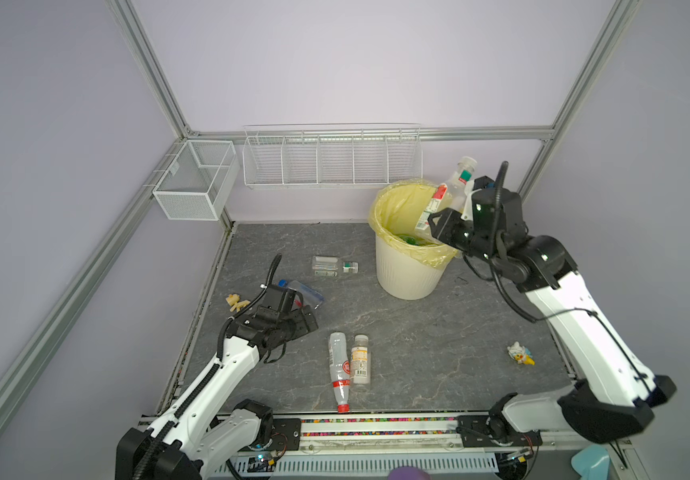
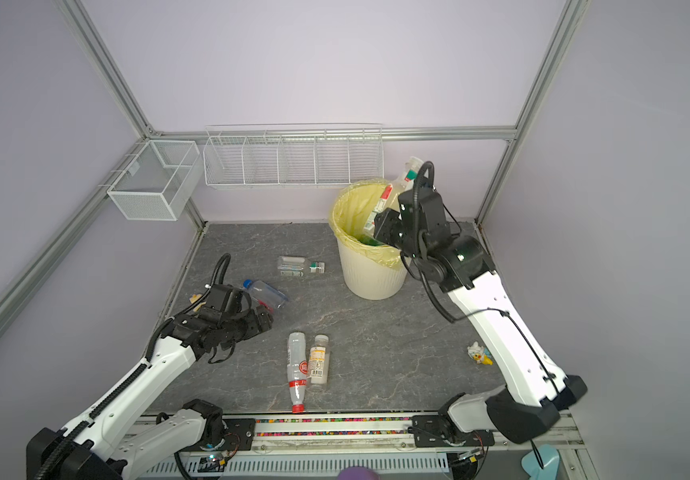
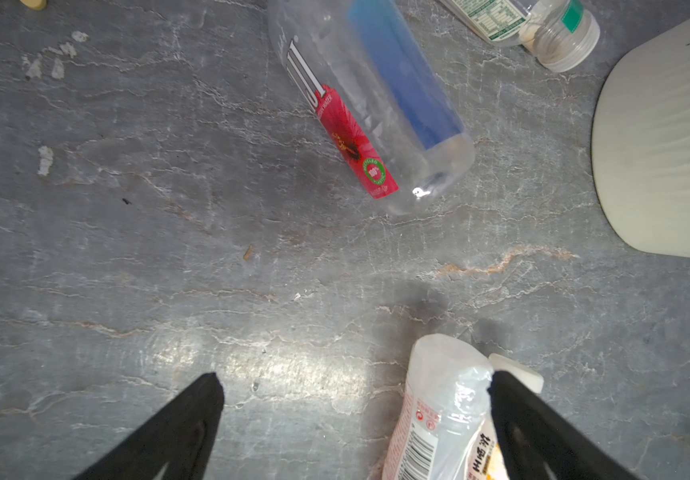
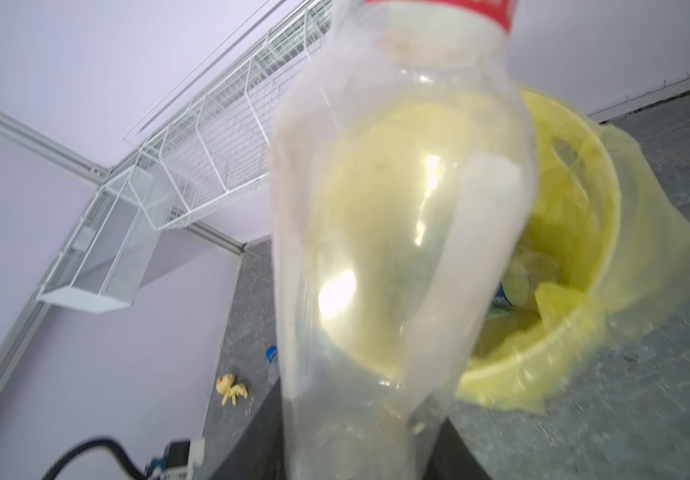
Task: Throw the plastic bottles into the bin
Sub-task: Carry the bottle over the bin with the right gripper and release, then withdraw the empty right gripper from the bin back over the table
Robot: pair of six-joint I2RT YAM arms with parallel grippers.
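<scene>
Left gripper (image 1: 309,322) low over the grey stone-patterned table (image 1: 418,332), jaws wide apart and empty, clear blue-labelled plastic bottle (image 1: 303,291) just beside it, crumpled red-capped bottle (image 1: 338,370) and orange-labelled bottle (image 1: 361,361) side by side near the table's front edge, cream ribbed bin with yellow liner (image 1: 407,274), right gripper (image 1: 438,226) above its rim, jaws flanking a clear red-labelled bottle (image 1: 449,187), whether clamped cannot be told.

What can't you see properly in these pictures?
Inside of the bin: both top views, the right pincer and a clear bottle cover much of it, so the bottles inside cannot be counted.
Grip: right wrist view, the clear bottle is blurred; held or let go, cannot tell.
Crumpled bottle: left wrist view, cut off by the bottom edge.
Toy figure: top views, too small for its face.
</scene>
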